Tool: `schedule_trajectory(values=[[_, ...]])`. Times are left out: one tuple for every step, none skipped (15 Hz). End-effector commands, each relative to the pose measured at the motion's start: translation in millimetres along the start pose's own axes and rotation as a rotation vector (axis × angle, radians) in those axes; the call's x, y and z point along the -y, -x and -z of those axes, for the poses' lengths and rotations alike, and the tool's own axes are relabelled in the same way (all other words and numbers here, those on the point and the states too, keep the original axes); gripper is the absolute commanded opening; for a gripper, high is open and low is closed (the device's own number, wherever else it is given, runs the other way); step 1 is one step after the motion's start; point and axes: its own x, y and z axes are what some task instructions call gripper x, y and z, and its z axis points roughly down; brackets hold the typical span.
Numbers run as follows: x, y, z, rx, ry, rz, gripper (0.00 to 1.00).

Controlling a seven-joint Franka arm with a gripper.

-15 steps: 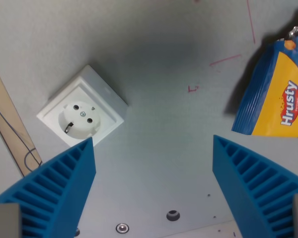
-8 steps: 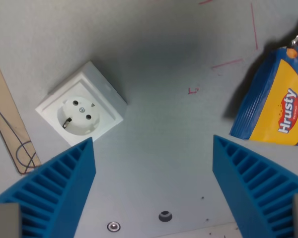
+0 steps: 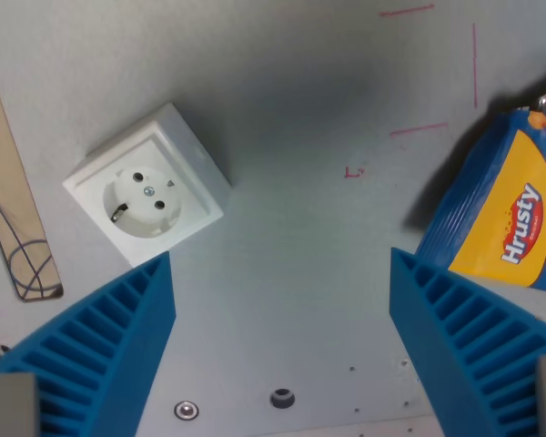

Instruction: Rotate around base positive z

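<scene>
My gripper [image 3: 282, 341] is open, its two blue ribbed fingers [image 3: 109, 350] rising from the bottom corners of the wrist view with only bare grey table between them. A white square wall socket [image 3: 148, 187] lies on the table just above the finger at the wrist view's left, turned at an angle. A blue and yellow "Hrusty" snack bag [image 3: 505, 214] lies at the wrist view's right edge, above the other finger. Neither thing touches the gripper.
A thin wooden strip [image 3: 14, 205] with a dark wire drawn over it runs along the wrist view's left edge. Red pen marks [image 3: 417, 129] lie on the grey table [image 3: 300, 100] at the upper right. Small screw holes [image 3: 281, 398] show near the bottom.
The whole scene has turned and slid in the picture: the camera moved. The strip's end and the bolts shifted a little left, and the snack bag slid lower. The fingers stay equally far apart.
</scene>
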Motion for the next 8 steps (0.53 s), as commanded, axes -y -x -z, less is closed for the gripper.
schedule_trajectory(values=[[-0.3, -0.2, 1.7, -0.006, 0.005, 0.158, 1.00], [-0.3, -0.2, 1.7, -0.006, 0.005, 0.171, 1.00], [-0.3, -0.2, 1.7, -0.006, 0.005, 0.185, 1.00], [-0.3, -0.2, 1.7, -0.006, 0.006, 0.198, 1.00], [-0.3, -0.2, 1.7, -0.006, 0.006, 0.211, 1.00], [-0.3, -0.2, 1.7, -0.006, 0.006, 0.225, 1.00], [-0.3, -0.2, 1.7, -0.006, 0.006, 0.238, 1.00], [-0.3, -0.2, 1.7, -0.006, 0.007, 0.251, 1.00]])
